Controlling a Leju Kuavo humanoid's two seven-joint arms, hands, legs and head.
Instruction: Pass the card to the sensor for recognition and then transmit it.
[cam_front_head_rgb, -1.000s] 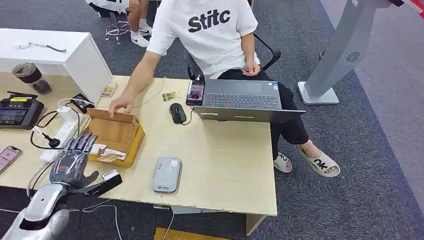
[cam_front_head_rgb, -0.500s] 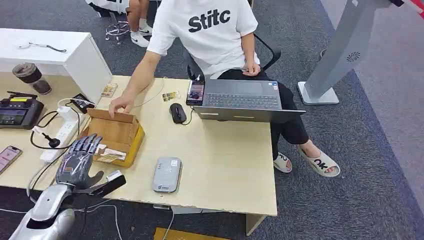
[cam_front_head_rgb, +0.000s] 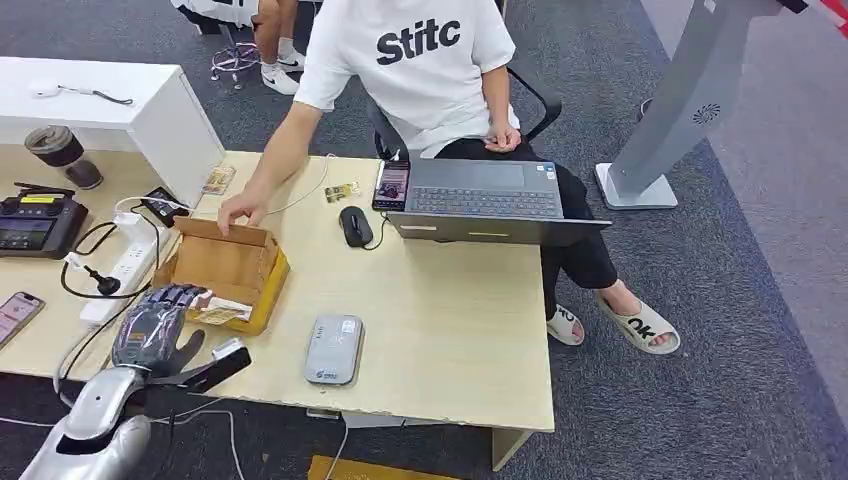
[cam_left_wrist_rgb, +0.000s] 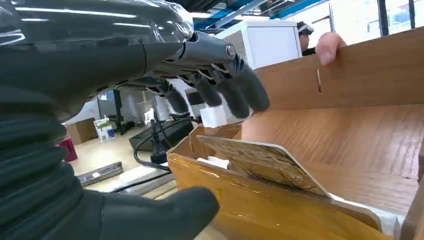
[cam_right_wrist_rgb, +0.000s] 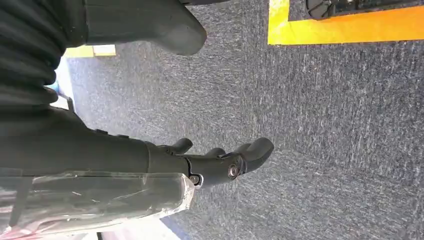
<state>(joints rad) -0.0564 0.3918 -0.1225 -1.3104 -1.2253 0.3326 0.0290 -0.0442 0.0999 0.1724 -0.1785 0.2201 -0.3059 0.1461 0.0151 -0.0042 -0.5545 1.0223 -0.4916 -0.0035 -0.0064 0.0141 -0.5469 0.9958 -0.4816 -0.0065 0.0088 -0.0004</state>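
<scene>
Left hand (cam_front_head_rgb: 153, 333) hovers at the near end of the cardboard box (cam_front_head_rgb: 232, 268), fingers (cam_left_wrist_rgb: 235, 92) curled downward over the box's edge and thumb held apart below; it holds nothing. In the left wrist view the card (cam_left_wrist_rgb: 265, 162) leans tilted against the inner near wall of the box, just under those fingertips but not touching them. From the head view the card (cam_front_head_rgb: 222, 313) lies at the box's near end. A person's hand (cam_front_head_rgb: 240, 210) rests on the far flap of the box. On the tabletop (cam_front_head_rgb: 450, 320), the grey sensor (cam_front_head_rgb: 334, 349) lies just right of the box, apart from it. Right hand (cam_right_wrist_rgb: 220, 162) hangs over the carpeted floor (cam_right_wrist_rgb: 340, 125), fingers loosely bent and holding nothing.
</scene>
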